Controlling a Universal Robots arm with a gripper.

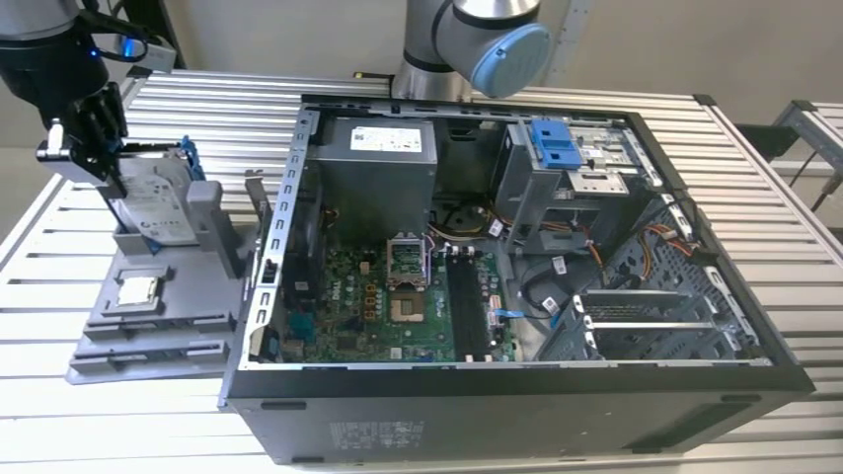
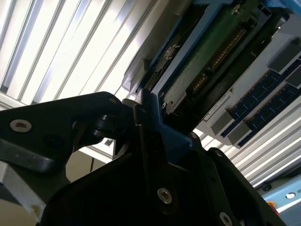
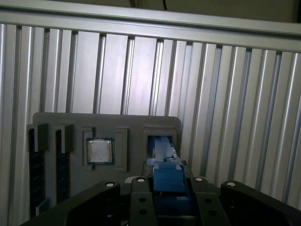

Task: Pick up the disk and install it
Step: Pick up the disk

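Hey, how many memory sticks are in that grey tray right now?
2. One memory stick sits in the outermost slot of the grey tray; the other lies alongside it, nearer the processor chip. Others may be hidden.

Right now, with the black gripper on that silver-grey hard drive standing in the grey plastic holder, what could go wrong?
The black gripper seems to pinch the silver-grey hard drive by its thin blue plastic rail, so it might tilt or slip. The drive stands in a slot of the grey plastic holder; catching there could drag the holder and jostle the small square silver chip.
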